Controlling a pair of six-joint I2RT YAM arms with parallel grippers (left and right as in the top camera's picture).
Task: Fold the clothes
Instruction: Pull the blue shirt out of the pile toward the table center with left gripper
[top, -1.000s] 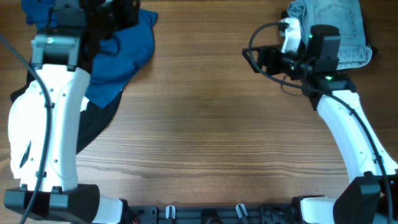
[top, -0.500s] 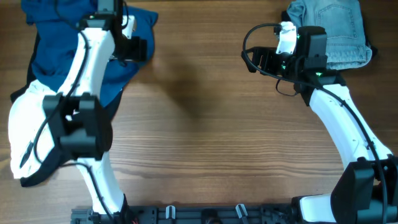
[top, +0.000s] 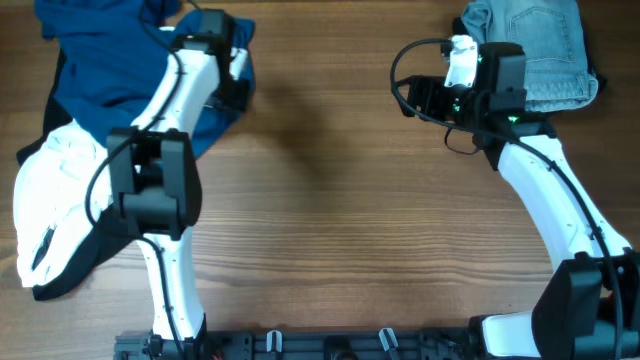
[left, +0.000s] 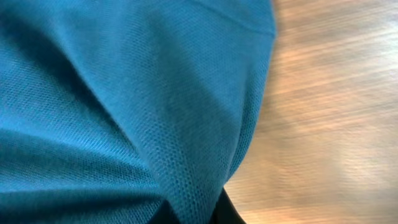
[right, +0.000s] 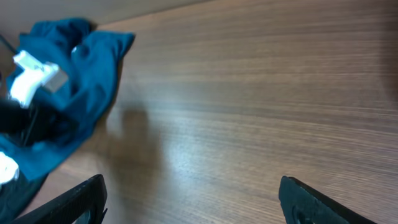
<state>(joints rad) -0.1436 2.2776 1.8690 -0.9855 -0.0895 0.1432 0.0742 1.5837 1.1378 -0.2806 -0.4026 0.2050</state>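
**Left arm over the blue shirt, right fingers spread above bare wood**

You are looking at your left gripper (top: 232, 75) hanging over the right-hand edge of the blue shirt (top: 100, 60), at the far left of the table (top: 330, 230). In the left wrist view the shirt (left: 124, 106) is filling most of the frame, its hem running down to a dark tip at the bottom; those fingers are together, pinching the cloth.

Your right gripper (right: 189, 193) is standing wide apart, holding nothing, with bare wood stretching ahead of its fingertips (right: 81, 196) all the way to the shirt's edge. Behind that gripper (top: 415, 95), folded jeans (top: 540, 45) are lying at the far right corner.

A white garment (top: 50, 210) and a black one (top: 90, 262) are lying near the left arm's base, touching the shirt.
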